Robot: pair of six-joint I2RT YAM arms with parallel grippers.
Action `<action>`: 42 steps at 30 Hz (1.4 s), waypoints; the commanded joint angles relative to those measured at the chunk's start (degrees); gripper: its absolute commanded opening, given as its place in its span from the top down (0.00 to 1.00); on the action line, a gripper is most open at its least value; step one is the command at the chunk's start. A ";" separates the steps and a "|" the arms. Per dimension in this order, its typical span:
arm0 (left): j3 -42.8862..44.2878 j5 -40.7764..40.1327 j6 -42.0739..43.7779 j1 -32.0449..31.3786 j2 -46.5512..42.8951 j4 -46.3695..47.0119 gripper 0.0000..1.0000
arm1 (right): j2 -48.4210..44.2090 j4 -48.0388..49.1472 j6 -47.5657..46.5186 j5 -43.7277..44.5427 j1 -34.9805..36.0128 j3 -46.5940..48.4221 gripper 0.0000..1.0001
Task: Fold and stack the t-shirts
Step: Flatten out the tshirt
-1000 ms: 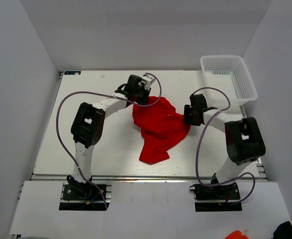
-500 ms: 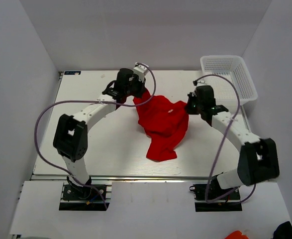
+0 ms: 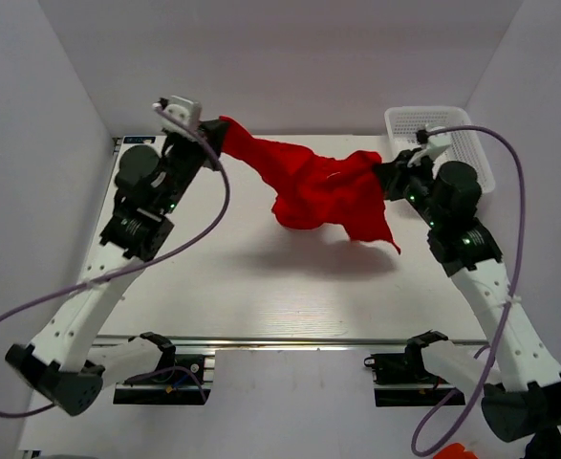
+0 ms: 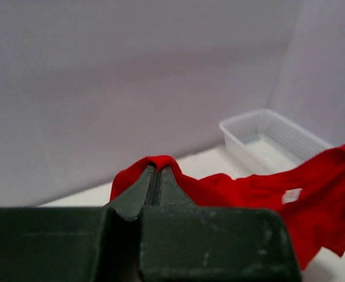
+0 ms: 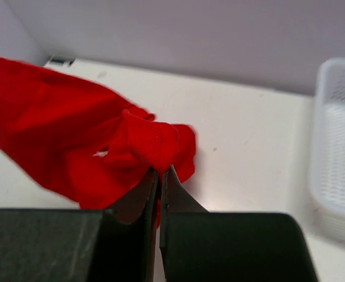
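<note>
The t-shirt (image 3: 323,196) hung above the middle of the desk (image 3: 223,277), strung between the two hands. The left hand (image 3: 213,142) pinched its left end over the far left of the desk. The right hand (image 3: 387,177) pinched its right end, just left of the basket (image 3: 471,143). The basket stood in the desk's far right corner. A loose corner of the t-shirt drooped nearer than the right hand.

No legible text; t-shirt (image 4: 243,189) tag (image 4: 291,195) blurred
</note>
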 commanded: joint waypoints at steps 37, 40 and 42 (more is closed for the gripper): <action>22.63 -12.46 0.40 0.89 -24.76 -12.06 1.00 | -13.00 0.78 -15.50 -13.22 -0.16 40.05 1.00; 16.84 -17.99 0.40 0.89 -24.23 -8.99 1.00 | -9.32 2.27 -14.36 -12.79 -0.16 34.88 1.00; 10.25 -23.26 0.40 0.89 -23.71 -6.45 1.00 | -8.18 5.50 -12.95 -11.48 -0.07 28.23 1.00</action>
